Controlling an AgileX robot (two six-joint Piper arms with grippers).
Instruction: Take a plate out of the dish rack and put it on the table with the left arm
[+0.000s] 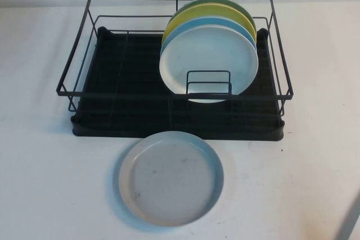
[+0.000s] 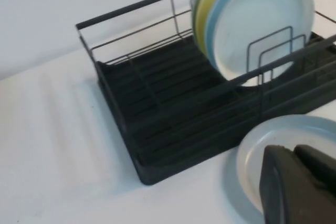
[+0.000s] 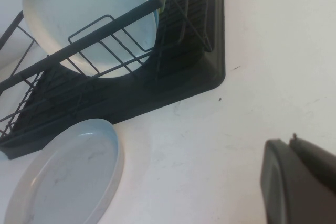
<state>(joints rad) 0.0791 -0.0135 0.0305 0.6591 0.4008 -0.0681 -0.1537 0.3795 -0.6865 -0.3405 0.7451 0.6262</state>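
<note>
The pale grey plate [image 1: 170, 177] with a light blue outer side lies flat on the white table [image 1: 45, 184], just in front of the black wire dish rack [image 1: 124, 99]. It also shows in the left wrist view [image 2: 273, 140] and the right wrist view [image 3: 63, 177]. My left gripper [image 2: 294, 151] hangs short of the plate, fingers together and empty, apart from the plate. My right gripper [image 3: 290, 142] is shut and empty over bare table beside the rack's corner [image 3: 210, 72]. Neither gripper shows in the high view.
Several plates stand upright in the rack's right half: a white one [image 1: 211, 60] in front, then a brighter blue one [image 1: 225, 23], a yellow one [image 1: 191, 15] and a green one [image 1: 225, 1]. The rack's left half holds nothing. A grey edge [image 1: 351, 217] crosses the near right corner.
</note>
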